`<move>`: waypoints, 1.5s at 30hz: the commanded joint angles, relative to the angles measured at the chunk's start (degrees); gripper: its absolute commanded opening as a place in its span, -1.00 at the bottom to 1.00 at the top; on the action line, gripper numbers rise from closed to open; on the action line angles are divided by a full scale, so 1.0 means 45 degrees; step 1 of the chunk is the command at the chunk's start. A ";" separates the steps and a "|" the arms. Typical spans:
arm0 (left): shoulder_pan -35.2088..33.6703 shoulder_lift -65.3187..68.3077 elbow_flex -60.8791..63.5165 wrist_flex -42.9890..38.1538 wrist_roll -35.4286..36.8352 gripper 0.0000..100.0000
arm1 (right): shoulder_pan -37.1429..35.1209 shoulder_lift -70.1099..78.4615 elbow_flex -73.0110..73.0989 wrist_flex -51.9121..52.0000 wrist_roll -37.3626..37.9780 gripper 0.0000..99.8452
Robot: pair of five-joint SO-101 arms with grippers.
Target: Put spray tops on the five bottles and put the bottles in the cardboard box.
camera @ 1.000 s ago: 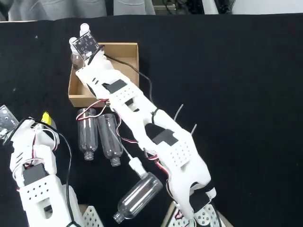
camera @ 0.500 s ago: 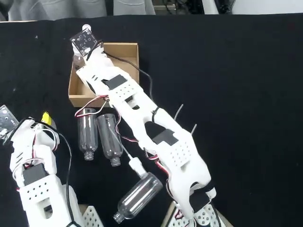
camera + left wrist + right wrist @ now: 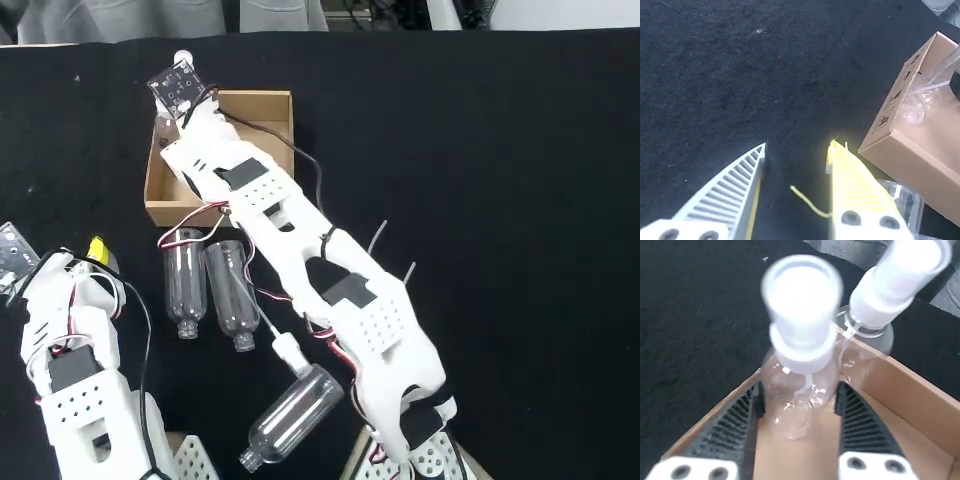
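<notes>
**Cardboard box** (image 3: 268, 98): open-topped, standing on the black table (image 3: 500, 220). In the high view it sits at 11 o'clock from the table's centre.

**Right claw** (image 3: 799, 389): on the end of the right arm (image 3: 340, 290), which stretches from the 6 o'clock edge up to the box's 11 o'clock corner. Its black fingers (image 3: 747, 425) are clamped on the capped bottle, one against each flank.

**Capped bottle** (image 3: 800, 405): clear and upright, with a white spray top fitted. Its base is down inside the box.

**Second capped bottle** (image 3: 875, 325): clear, with a white spray top fitted. It is in the box just beside the held one, tilted toward the box corner.

**Open bottle A** (image 3: 184, 285) and **open bottle B** (image 3: 232, 292): clear, with no tops. They lie side by side and touching, just at 6 o'clock of the box, necks toward 6 o'clock.

**Open bottle C** (image 3: 298, 412): clear, with no top. It lies at 5 o'clock from that pair, beside the right arm's base, neck toward 7 o'clock.

**Loose spray top** (image 3: 287, 350): white, on the table between bottles B and C. Its thin tube runs toward 11 o'clock alongside bottle B.

**Left claw** (image 3: 797, 146): on the left arm (image 3: 75, 380), at the table's 8 o'clock corner. Its fingers are apart, one white and one yellow, with bare black table between them. The box lies at 1 o'clock of it.
</notes>
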 commanded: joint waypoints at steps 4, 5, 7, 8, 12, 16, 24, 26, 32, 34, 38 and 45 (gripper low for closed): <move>-0.0107 -0.0195 -0.0147 -0.0254 0.0059 -0.64 | 0.0527 -0.0068 -0.0420 0.0781 0.0020 -0.52; -0.0107 -0.0195 -0.0147 -0.0254 0.0059 -0.64 | 0.0527 -0.0068 -0.0420 0.0801 0.0020 -0.53; -0.0107 -0.0195 -0.0147 -0.0254 0.0059 -0.64 | 0.0527 -0.0068 -0.0420 0.0840 0.0020 -0.53; -0.0107 -0.0195 -0.0147 -0.0254 0.0059 -0.64 | 0.0527 -0.0068 -0.0420 0.0840 0.0020 -0.53; -0.0107 -0.0195 -0.0147 -0.0254 0.0059 -0.64 | 0.0527 -0.0225 -0.0381 0.0860 0.0020 -0.53; -0.0107 -0.0195 -0.0147 -0.0254 0.0059 -0.64 | 0.0547 -0.0830 -0.0361 0.1602 -0.0039 -0.53; -0.0107 -0.0195 -0.0147 -0.0254 0.0059 -0.64 | 0.0547 -0.1162 -0.0303 0.2227 -0.0059 -0.52; -0.0107 -0.0195 -0.0147 -0.0254 0.0059 -0.64 | 0.0567 -0.1182 -0.0303 0.2286 -0.0059 -0.52; -0.0107 -0.0195 -0.0147 -0.0254 0.0059 -0.64 | 0.0567 -0.1514 -0.0303 0.3243 0.0020 -0.52; -0.0107 -0.0195 -0.0147 -0.0254 0.0059 -0.64 | 0.0606 -0.1748 -0.0283 0.3712 0.0039 -0.52; -0.0107 -0.0195 -0.0147 -0.0254 0.0059 -0.64 | 0.0781 -0.2178 -0.0283 0.4689 0.0039 -0.52; -0.0107 -0.0195 -0.0147 -0.0254 0.0059 -0.64 | 0.1074 -0.2706 -0.0283 0.5802 -0.0059 -0.53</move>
